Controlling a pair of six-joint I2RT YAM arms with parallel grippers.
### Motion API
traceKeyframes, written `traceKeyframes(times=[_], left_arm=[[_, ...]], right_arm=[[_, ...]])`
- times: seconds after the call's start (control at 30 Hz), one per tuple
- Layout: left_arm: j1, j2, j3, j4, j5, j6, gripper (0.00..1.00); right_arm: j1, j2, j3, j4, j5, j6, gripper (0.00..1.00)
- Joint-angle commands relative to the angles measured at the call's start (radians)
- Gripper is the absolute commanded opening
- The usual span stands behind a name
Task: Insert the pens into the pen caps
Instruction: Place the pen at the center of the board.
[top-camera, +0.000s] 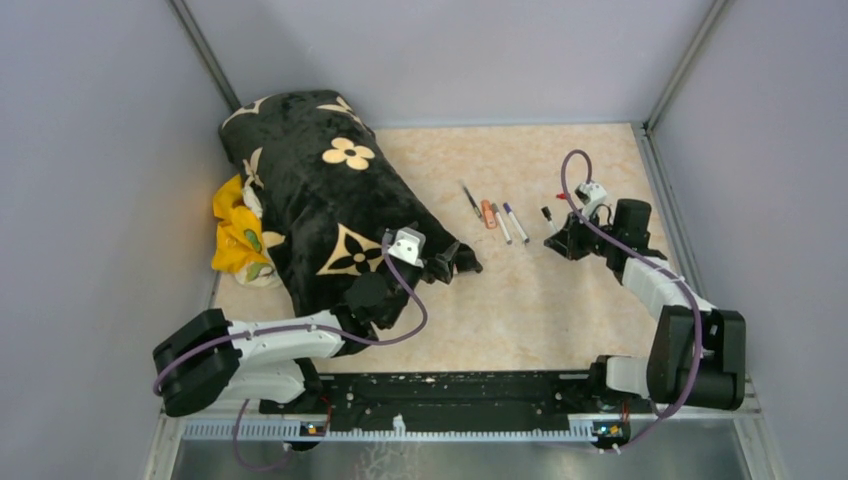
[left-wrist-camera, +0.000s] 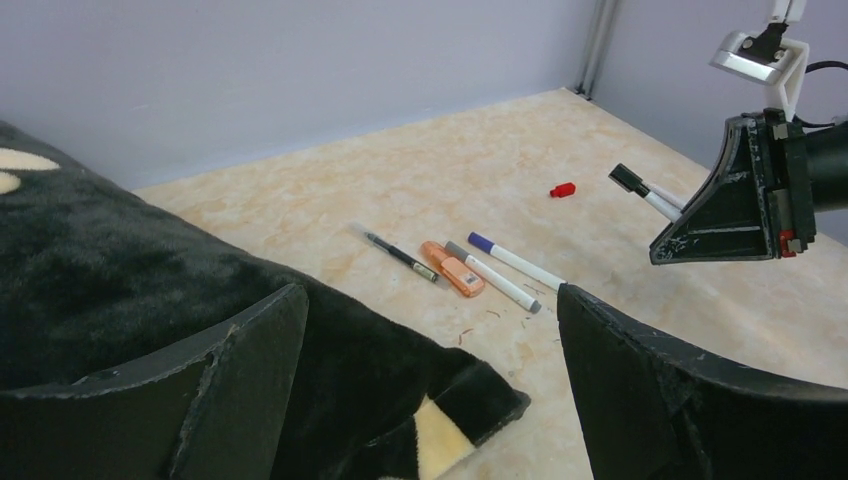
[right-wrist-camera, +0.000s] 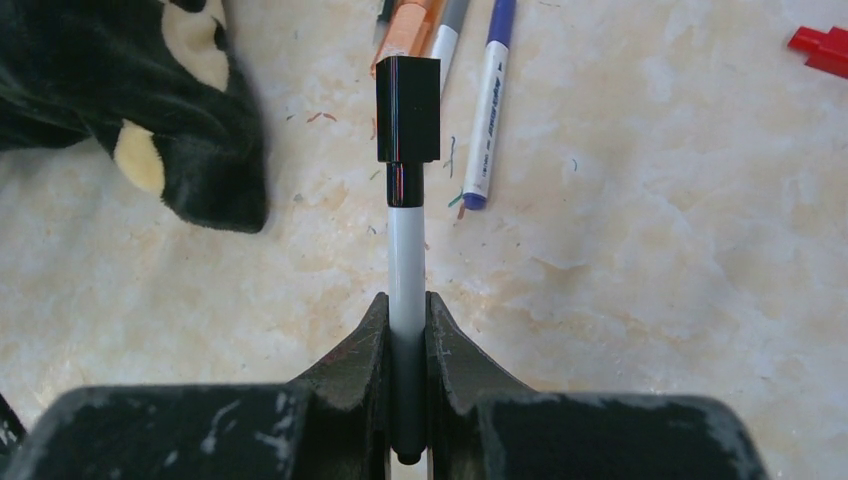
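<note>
Marker (right-wrist-camera: 406, 270): white barrel, black cap (right-wrist-camera: 407, 110)

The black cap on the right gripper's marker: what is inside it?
The white marker, clamped in the right gripper, enters the black cap; its dark neck shows just below. The tip is covered by the cap, so its depth cannot be seen.

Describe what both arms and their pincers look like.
The left arm and right arm have white covers, black joints and a looped purple cable each. The left pincer and right pincer have black wedge-shaped fingers, scuffed pale along the edges.
</note>
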Motion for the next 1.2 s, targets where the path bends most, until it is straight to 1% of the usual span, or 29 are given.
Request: traceKeyframes(times=[0.0, 0.33, 0.53, 0.73, 0.93, 1.03, 1.17], left_arm=[[0.004, 0.009, -0.019, 0.078, -0.025, -0.039, 0.99], [0.003, 0.073, 0.018, 0.051, -0.018, -0.076, 0.99], [0.004, 0.074, 0.017, 0.051, -0.021, -0.080, 0.99], [0.004, 0.074, 0.016, 0.050, -0.022, -0.079, 0.99], [0.003, 0.072, 0.012, 0.051, -0.022, -0.080, 0.99], [0.004, 0.068, 0.007, 0.055, -0.022, -0.081, 0.99], [0.004, 0.061, -0.006, 0.067, -0.024, -0.083, 0.99]], right_arm=[[-0.009, 0.063, 0.014, 0.069, 0.062, 0.063, 0.04], [-0.004, 0.176, 0.050, 0.048, 0.149, 0.075, 0.07], [0.000, 0.250, 0.094, 0.018, 0.166, 0.083, 0.11], [0.003, 0.269, 0.111, -0.014, 0.154, 0.090, 0.24], [0.003, 0.252, 0.119, -0.028, 0.139, 0.087, 0.32], [0.003, 0.232, 0.136, -0.058, 0.129, 0.053, 0.37], [-0.007, 0.176, 0.167, -0.121, 0.140, -0.032, 0.41]])
